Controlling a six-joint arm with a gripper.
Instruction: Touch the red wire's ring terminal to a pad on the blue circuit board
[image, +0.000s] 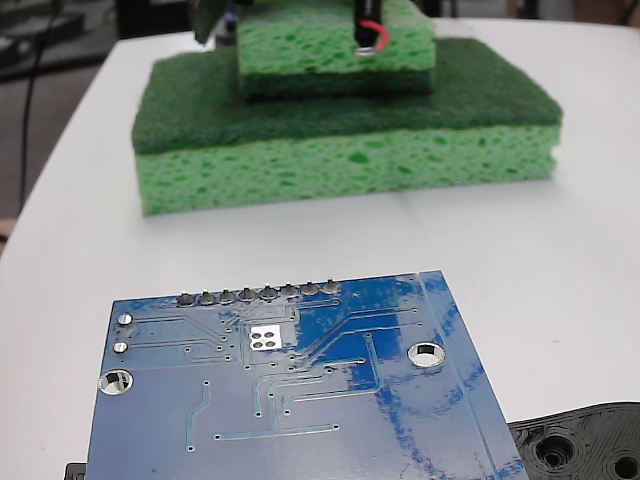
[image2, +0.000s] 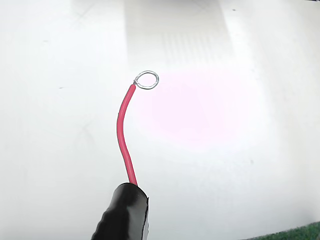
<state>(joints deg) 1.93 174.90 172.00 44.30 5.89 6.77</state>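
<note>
The blue circuit board (image: 300, 400) lies flat at the front of the fixed view. Its small square silver pad (image: 266, 337) sits just below the pin row. Far behind it, the red wire (image: 372, 30) hangs from a black sleeve (image: 362, 18) in front of the sponges, with the ring terminal (image: 366, 50) at its lower end. In the wrist view the red wire (image2: 122, 130) curves up out of the sleeve (image2: 122, 215) to the ring terminal (image2: 147, 80), which hovers over bare white table. The board does not show there. The gripper's fingers are cut off in both views; the wire is held aloft.
A large green sponge (image: 340, 150) with a smaller one (image: 330, 50) stacked on it stands at the back; its corner (image2: 295, 234) shows in the wrist view. A black plastic part (image: 580, 445) with holes lies right of the board. Solder pins (image: 258, 294) line the board's far edge.
</note>
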